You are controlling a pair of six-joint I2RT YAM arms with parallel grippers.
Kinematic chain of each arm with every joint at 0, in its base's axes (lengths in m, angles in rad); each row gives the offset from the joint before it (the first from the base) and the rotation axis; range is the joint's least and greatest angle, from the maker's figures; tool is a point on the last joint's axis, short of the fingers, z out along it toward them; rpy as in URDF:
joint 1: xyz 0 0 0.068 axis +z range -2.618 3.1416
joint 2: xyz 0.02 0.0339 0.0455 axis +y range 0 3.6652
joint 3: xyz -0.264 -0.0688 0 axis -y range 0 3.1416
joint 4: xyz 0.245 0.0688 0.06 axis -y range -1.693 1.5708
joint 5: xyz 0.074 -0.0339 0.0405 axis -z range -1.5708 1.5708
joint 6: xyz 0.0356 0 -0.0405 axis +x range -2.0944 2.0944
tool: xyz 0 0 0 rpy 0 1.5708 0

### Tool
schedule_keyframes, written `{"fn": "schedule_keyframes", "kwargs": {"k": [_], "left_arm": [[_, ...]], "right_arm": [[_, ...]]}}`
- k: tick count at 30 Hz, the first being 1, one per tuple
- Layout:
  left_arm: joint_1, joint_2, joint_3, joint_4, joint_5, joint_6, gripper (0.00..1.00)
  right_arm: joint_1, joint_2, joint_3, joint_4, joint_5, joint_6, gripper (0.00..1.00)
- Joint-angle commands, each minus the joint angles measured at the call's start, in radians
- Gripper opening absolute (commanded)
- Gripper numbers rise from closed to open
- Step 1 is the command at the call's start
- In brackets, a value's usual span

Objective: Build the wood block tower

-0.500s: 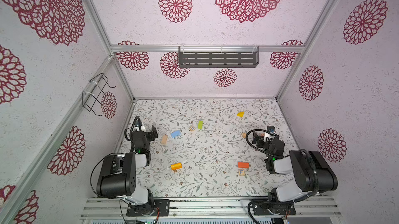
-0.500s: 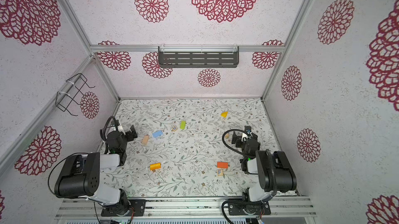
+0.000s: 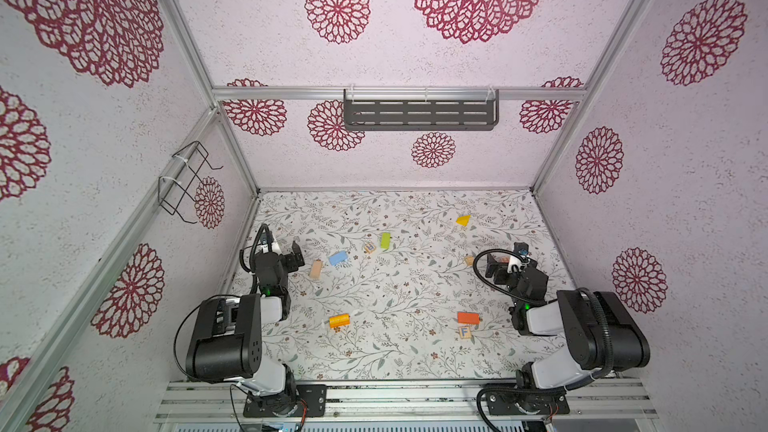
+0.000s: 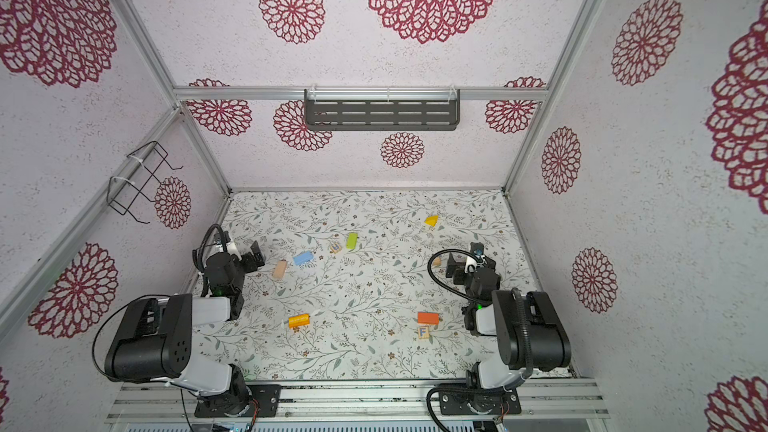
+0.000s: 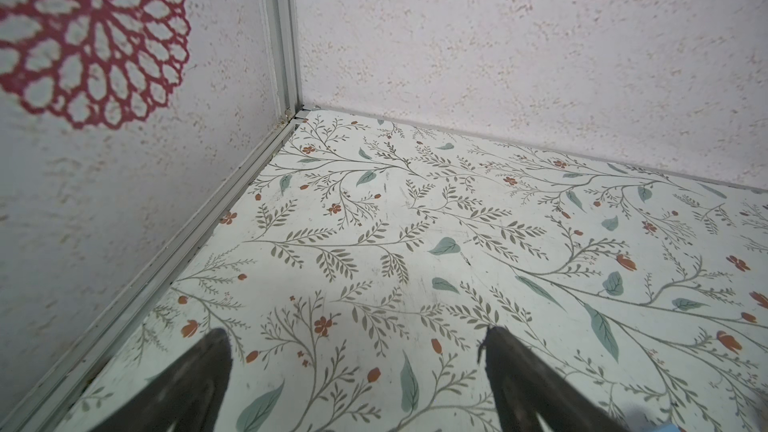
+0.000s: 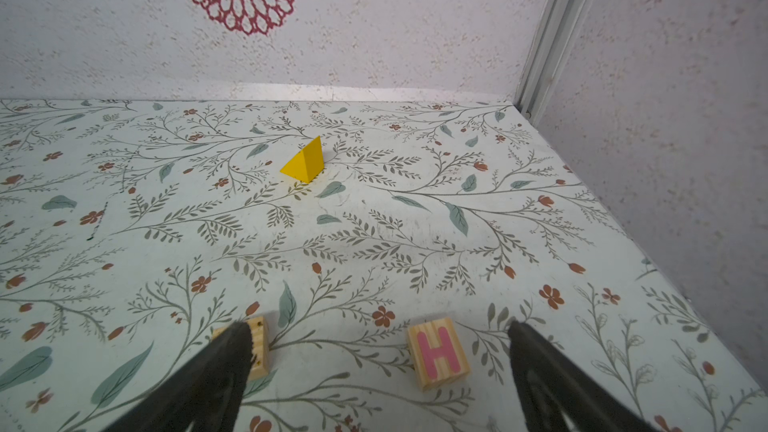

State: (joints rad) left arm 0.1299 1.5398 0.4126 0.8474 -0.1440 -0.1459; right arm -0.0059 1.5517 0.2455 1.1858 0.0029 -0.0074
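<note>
There is no wood block tower; the wood blocks lie singly on the floral table. Toward the left lie a tan block, a blue one, a lettered cube and a lime-green one. Nearer the front lie an orange block, a red one and an F cube. A yellow wedge sits far right. My left gripper is open over bare table. My right gripper is open, with an H cube between its fingers, untouched, and a plain cube behind one fingertip.
Walls enclose the table on three sides; the left gripper is close to the left wall and the right gripper works near the right wall. A dark shelf hangs on the back wall and a wire rack on the left wall.
</note>
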Motion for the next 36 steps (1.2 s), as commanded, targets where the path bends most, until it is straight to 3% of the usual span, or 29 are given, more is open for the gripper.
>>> {"fn": "schedule_keyframes", "kwargs": {"k": [1,13,17,19,25,28,31,34,36], "left_arm": [[0.003,0.010,0.023,-0.004,0.009,0.012,0.97],[0.020,0.012,0.030,-0.016,0.035,0.001,0.97],[0.016,-0.007,0.017,0.003,0.009,-0.003,0.97],[0.012,-0.064,0.039,-0.094,-0.022,-0.009,0.97],[-0.033,-0.237,0.231,-0.575,-0.069,-0.034,0.97],[-0.064,-0.295,0.361,-0.829,-0.047,-0.091,0.97],[-0.138,-0.343,0.450,-0.988,-0.073,-0.117,0.97],[-0.243,-0.354,0.537,-1.136,-0.131,-0.170,0.97],[-0.307,-0.350,0.566,-1.192,-0.108,-0.218,0.97]], "right_arm": [[-0.003,-0.018,0.001,0.028,-0.010,0.000,0.99],[-0.022,-0.016,0.010,0.012,-0.032,0.013,0.99],[-0.008,-0.031,-0.001,0.018,0.149,0.061,0.99],[-0.006,-0.078,-0.016,0.001,0.203,0.079,0.99],[0.005,-0.311,0.094,-0.441,0.277,0.193,0.99],[0.027,-0.365,0.183,-0.688,0.381,0.260,0.99],[0.041,-0.386,0.300,-0.954,0.418,0.322,0.99],[0.087,-0.415,0.374,-1.119,0.396,0.330,0.99],[0.143,-0.439,0.410,-1.203,0.393,0.331,0.99]]}}
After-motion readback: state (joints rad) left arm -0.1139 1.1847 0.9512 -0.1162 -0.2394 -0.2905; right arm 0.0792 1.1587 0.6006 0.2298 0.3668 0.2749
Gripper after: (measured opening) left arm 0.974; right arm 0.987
